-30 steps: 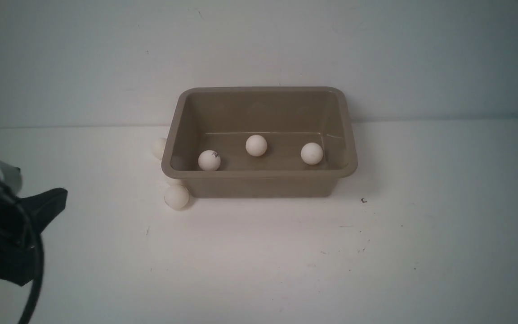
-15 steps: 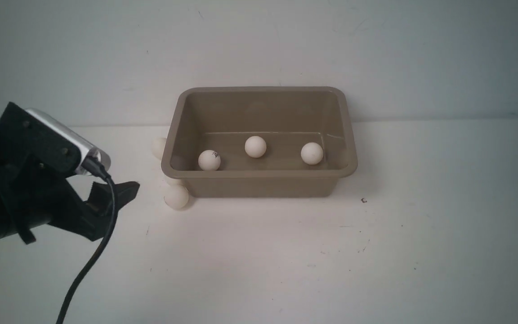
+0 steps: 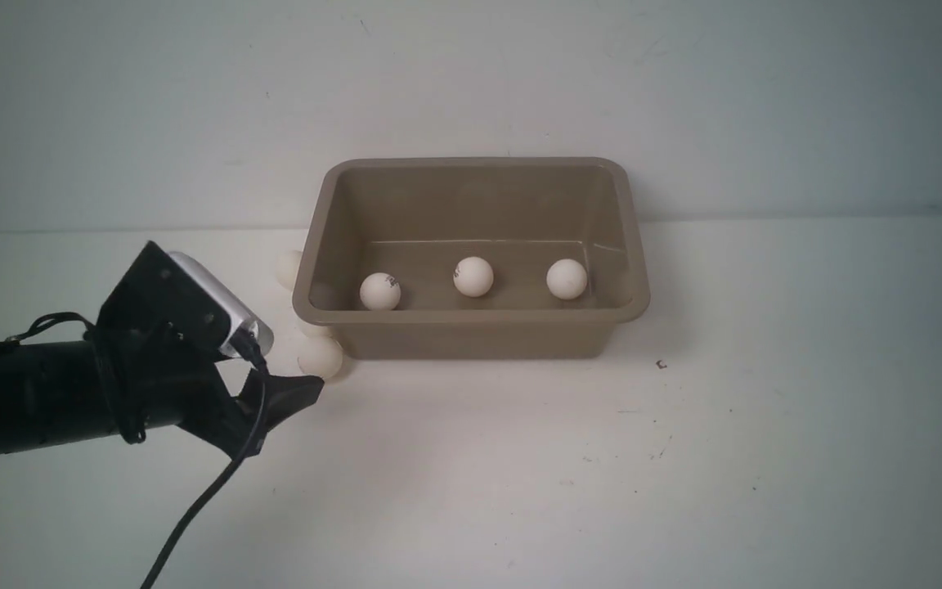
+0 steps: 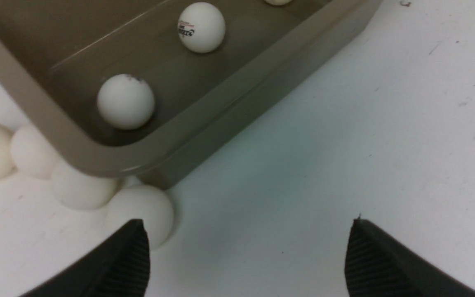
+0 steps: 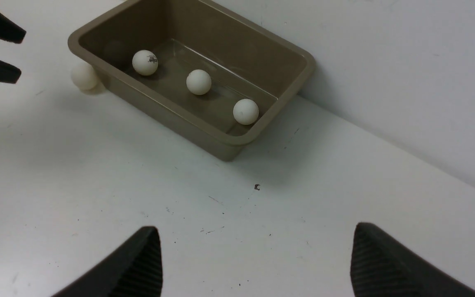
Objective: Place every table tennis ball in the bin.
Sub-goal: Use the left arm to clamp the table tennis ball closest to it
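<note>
Dim-ish even light, soft shadows round bin (image 3: 471, 339), table (image 3: 520, 491) washed out, mild grain, bkgd slightly soft

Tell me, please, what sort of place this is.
Probably a lab test bench: a scuffed white tabletop against a plain wall, holding a taupe rectangular plastic tub and white table tennis balls.

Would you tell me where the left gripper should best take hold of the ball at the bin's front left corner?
Pinch the ball across its widest middle, coming from above on the open front-left side. It is round, and the bin corner and a neighbouring ball crowd its other sides.
</note>
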Controlling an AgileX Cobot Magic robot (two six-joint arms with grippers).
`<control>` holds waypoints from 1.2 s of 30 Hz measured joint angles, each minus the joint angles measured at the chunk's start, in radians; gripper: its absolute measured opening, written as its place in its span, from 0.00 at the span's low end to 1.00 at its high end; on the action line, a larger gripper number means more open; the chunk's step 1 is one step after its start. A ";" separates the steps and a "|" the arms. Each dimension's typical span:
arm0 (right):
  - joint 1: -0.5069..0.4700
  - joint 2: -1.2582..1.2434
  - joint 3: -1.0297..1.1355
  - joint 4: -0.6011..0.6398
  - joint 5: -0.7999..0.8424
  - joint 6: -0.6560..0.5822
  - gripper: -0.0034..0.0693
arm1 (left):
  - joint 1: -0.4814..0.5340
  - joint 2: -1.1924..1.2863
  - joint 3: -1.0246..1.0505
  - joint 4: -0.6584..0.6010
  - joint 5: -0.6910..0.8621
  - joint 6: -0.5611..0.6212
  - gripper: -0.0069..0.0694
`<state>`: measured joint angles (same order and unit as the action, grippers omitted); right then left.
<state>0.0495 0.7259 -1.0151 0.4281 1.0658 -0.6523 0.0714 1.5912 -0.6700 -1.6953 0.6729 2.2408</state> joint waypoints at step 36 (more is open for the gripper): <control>0.000 0.000 0.000 0.014 0.003 -0.004 0.81 | 0.049 0.380 -0.216 -0.005 0.048 0.116 0.84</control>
<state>0.0495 0.7259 -1.0151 0.4423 1.0687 -0.6559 0.1206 1.9713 -0.8861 -1.7002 0.7212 2.3569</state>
